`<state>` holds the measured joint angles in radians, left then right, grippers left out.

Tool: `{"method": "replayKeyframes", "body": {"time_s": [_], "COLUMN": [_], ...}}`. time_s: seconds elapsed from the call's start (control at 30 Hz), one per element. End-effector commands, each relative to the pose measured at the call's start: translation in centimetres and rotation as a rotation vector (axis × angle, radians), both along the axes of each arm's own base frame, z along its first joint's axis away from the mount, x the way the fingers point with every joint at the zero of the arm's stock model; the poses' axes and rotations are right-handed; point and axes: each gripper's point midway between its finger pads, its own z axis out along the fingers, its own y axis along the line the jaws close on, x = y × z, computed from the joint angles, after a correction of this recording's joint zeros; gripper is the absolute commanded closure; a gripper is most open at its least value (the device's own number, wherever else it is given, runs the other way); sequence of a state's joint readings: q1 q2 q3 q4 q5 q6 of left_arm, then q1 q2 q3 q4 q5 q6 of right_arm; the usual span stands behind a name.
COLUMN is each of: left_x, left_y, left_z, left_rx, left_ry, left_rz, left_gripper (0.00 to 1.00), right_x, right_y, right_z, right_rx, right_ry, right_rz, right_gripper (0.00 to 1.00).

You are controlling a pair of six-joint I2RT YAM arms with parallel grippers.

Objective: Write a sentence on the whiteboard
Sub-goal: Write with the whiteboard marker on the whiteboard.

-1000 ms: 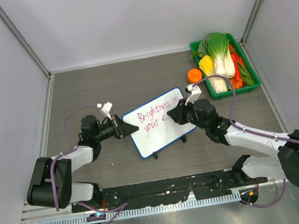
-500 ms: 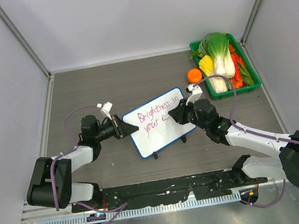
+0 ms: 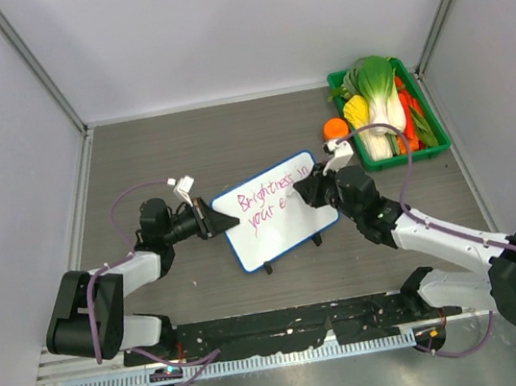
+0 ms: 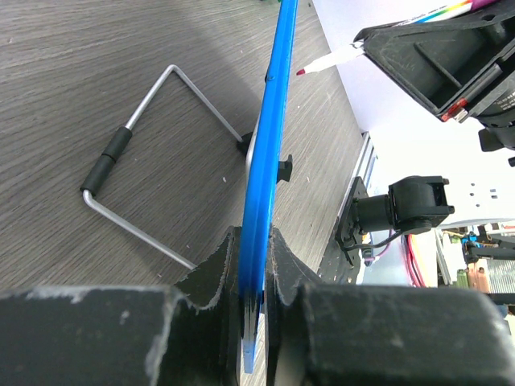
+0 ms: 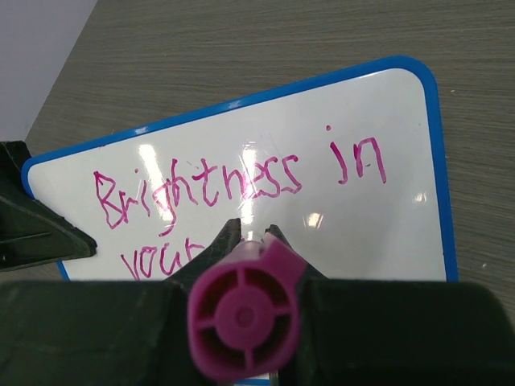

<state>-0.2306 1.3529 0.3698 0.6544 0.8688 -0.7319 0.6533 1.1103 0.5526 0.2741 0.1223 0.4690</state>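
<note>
Writing is the step in hand: the sentence (image 3: 261, 202) on the whiteboard (image 3: 284, 236) reads "Brightness in your e", so line 2 looks unfinished, with the rest of its last word to come. The next move calls for the marker tip to be set on the white face just right of that "e" and drawn in small strokes, with the board braced against the push.

The left end effector (image 3: 227, 221) is nearly closed, clamped on the whiteboard's left blue edge, the frame pinched between its fingers. The right end effector (image 3: 306, 195) is closed tight round the marker (image 4: 334, 59) at the whiteboard's right side. The tip sits just beside the face, and I cannot tell whether it touches. The whiteboard stands tilted on the bench (image 3: 184, 155), propped on its wire stand (image 4: 133, 197).
</note>
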Motion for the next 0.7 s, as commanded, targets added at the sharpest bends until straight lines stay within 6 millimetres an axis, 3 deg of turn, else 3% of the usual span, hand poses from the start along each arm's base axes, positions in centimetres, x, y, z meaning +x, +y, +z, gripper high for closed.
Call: {"method": "replayKeyframes", "body": {"time_s": [0.0, 0.37, 0.67], "left_x": [0.4, 0.4, 0.3], "left_y": [0.7, 0.7, 0.7], "left_z": [-2.4, -2.3, -2.3], "left_rx": [0.085, 0.085, 0.086], "left_ry": [0.011, 0.005, 0.007], "left_rz": [0.036, 0.035, 0.035], "left_gripper": [1.00, 1.00, 1.00], "right_x": [1.3, 1.5, 1.1], "right_y": [0.2, 1.3, 0.8], "right_z": [3.9, 2.6, 0.9], "right_rx": [0.037, 0.051, 0.035], "right_ry": [-0.088, -0.057, -0.027], "right_rz": [-0.023, 0.003, -0.008], "right_gripper": [0.99, 0.99, 0.99]}}
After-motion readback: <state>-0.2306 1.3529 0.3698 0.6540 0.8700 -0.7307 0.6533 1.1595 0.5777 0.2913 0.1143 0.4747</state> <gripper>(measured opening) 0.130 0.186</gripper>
